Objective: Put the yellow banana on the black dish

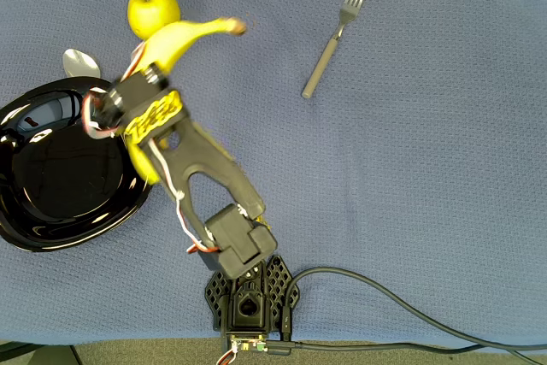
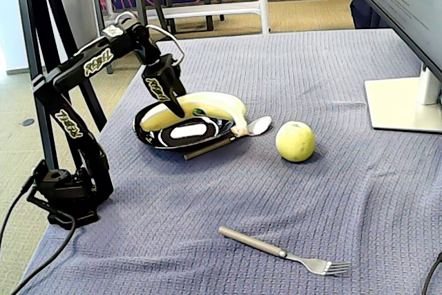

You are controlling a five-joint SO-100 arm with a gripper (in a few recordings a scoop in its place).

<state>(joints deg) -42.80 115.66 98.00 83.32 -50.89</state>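
Observation:
The yellow banana (image 1: 184, 36) (image 2: 210, 105) is in my gripper (image 1: 147, 72) (image 2: 174, 106), which is shut on it around the middle. In the overhead view it runs from the right rim of the black dish (image 1: 51, 185) up toward its brown stem tip near the apple. In the fixed view it sits low over the far side of the black dish (image 2: 173, 139), stem end pointing past the rim toward the spoon. Whether it touches the dish I cannot tell. My arm hides the banana's middle from overhead.
A yellow-green apple (image 1: 154, 10) (image 2: 295, 141) lies just beyond the banana's stem. A spoon (image 1: 81, 62) (image 2: 259, 126) rests against the dish rim. A fork (image 1: 332, 40) (image 2: 283, 250) lies apart on the blue cloth. A monitor foot (image 2: 404, 105) stands at the table's edge.

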